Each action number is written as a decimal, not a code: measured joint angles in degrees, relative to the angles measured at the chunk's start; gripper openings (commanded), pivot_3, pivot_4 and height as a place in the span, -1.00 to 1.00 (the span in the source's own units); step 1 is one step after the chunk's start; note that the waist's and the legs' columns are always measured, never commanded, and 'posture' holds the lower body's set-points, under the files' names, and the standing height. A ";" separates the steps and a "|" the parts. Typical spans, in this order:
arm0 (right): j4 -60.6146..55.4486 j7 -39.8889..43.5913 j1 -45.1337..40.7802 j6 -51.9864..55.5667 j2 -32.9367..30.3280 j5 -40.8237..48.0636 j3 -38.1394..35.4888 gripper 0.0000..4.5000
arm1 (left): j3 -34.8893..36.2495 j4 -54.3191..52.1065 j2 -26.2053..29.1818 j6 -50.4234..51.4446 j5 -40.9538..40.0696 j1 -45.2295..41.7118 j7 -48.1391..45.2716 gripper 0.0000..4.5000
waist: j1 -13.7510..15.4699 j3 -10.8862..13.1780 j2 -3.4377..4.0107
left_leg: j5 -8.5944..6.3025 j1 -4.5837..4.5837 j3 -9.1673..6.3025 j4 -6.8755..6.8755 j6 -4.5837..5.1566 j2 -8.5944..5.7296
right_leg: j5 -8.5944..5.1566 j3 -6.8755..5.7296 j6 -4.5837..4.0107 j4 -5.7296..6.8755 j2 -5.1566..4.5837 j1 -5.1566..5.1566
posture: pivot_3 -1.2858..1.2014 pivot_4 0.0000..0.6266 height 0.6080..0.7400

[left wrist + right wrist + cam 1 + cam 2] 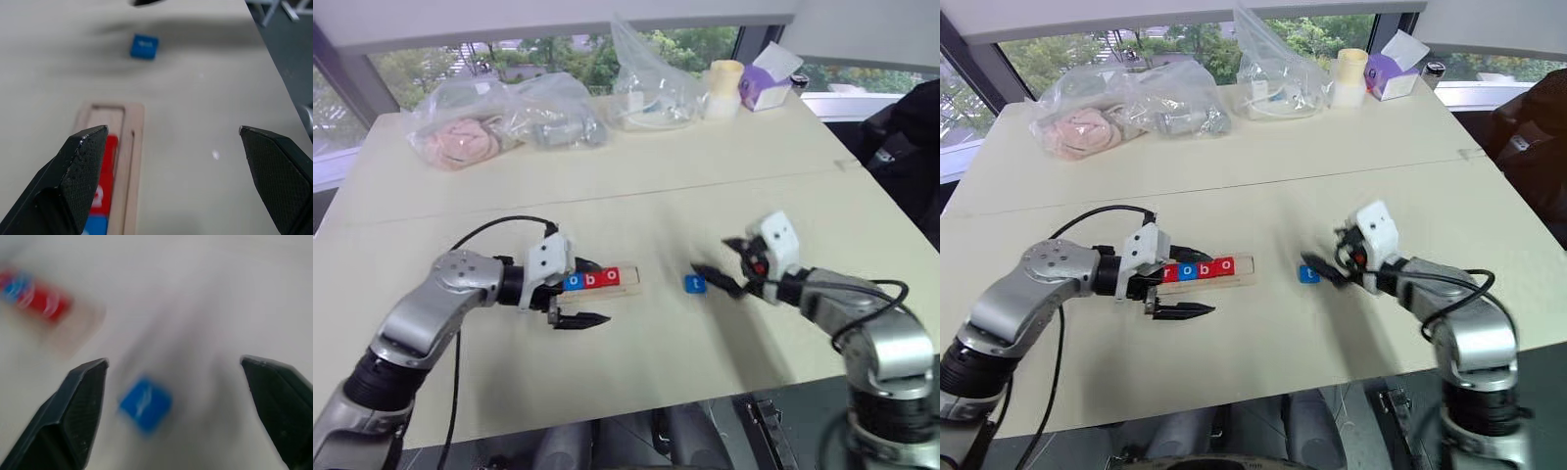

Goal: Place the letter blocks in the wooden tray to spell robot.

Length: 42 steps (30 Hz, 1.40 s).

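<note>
The right gripper has its fingers spread wide, with nothing between them but a blue block lying flat on the pale worktop. Well apart, the tray holds red and blue blocks.

a pale table carries clutter along its far edge: a clear plastic bag with something pink inside, a second clear bag holding whitish items, a cream-coloured roll standing upright, and a purple-and-white box just beside it. windows behind show green trees.
</note>
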 measured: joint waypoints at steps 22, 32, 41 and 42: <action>44.74 24.15 -19.24 -48.51 -1.57 -10.27 16.54 0.37 | -0.11 -7.14 0.58 1.86 0.79 4.96 2.94 1.00 | 0.11 0.06 -0.11 | 0.01 0.45 0.09 0.21 -0.01 0.11 | 0.24 0.18 -0.14 0.13 0.02 0.30 | 0.03 -0.52 1.00; 43.51 24.25 -20.07 -48.25 -0.03 -10.88 17.47 -0.51 | 3.24 -6.36 1.97 2.79 0.76 7.04 4.85 1.00 | -0.06 0.05 -0.10 | 0.02 0.49 0.10 0.22 -0.02 0.16 | 0.26 0.24 -0.16 0.21 0.05 0.29 | 0.03 -0.52 1.00; 39.57 26.24 -33.79 -32.77 6.80 -10.37 21.86 -0.51 | 9.78 1.80 6.29 2.48 0.83 6.56 4.04 1.00 | 0.13 0.06 -0.08 | 0.02 0.45 0.07 0.17 -0.04 0.19 | 0.38 0.25 -0.37 0.27 0.12 0.18 | 0.03 -0.52 1.00; 40.19 26.60 -34.68 -32.59 7.60 -10.62 22.64 -0.51 | 9.83 2.26 6.47 2.36 0.92 6.45 3.99 1.00 | 0.21 0.06 -0.08 | 0.02 0.43 0.07 0.16 -0.04 0.17 | 0.39 0.25 -0.37 0.23 0.11 0.18 | 0.03 -0.52 1.00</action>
